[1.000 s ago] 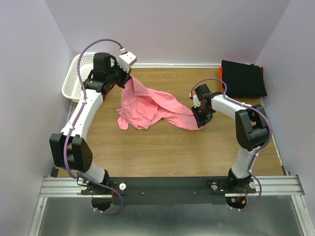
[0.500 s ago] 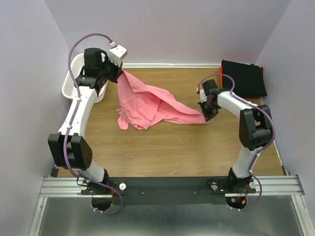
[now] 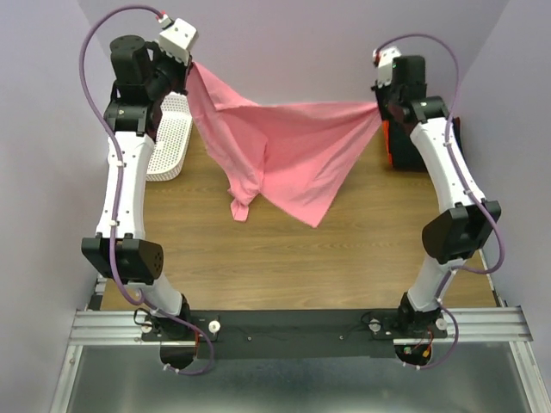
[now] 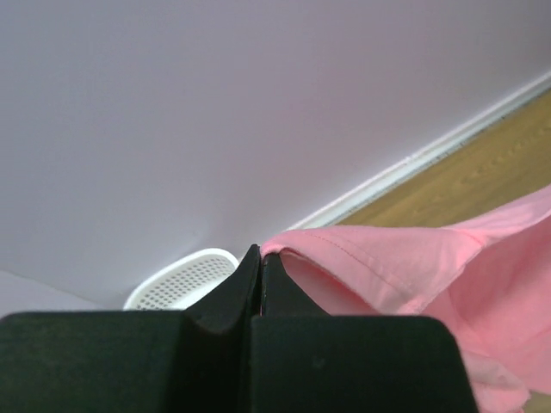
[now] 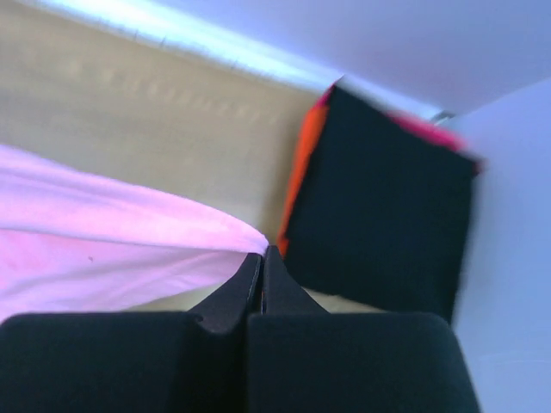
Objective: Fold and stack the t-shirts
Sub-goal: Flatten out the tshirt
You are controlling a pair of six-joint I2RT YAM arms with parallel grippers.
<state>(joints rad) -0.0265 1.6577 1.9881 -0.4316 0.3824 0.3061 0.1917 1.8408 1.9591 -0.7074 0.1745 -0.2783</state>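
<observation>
Both up high, wide apart: left end effector (image 3: 191,65), right end effector (image 3: 379,107), tight on pink t-shirt (image 3: 288,146).

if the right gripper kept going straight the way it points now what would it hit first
It pinches the pink t-shirt. Beyond that, the right gripper points at the left edge of the folded black stack, probably first contact, though it might reach the table just beside it; depth is unclear.

1. left gripper (image 3: 191,67) raised – now high at the back-left, above the basket (image 3: 168,146).
2. right gripper (image 3: 379,107) gone from mid-table up to the back-right, by the folded stack (image 3: 398,157).
3. pink t-shirt (image 3: 284,151) – was heaped on the table (image 3: 301,258), now hangs spread between both.
</observation>
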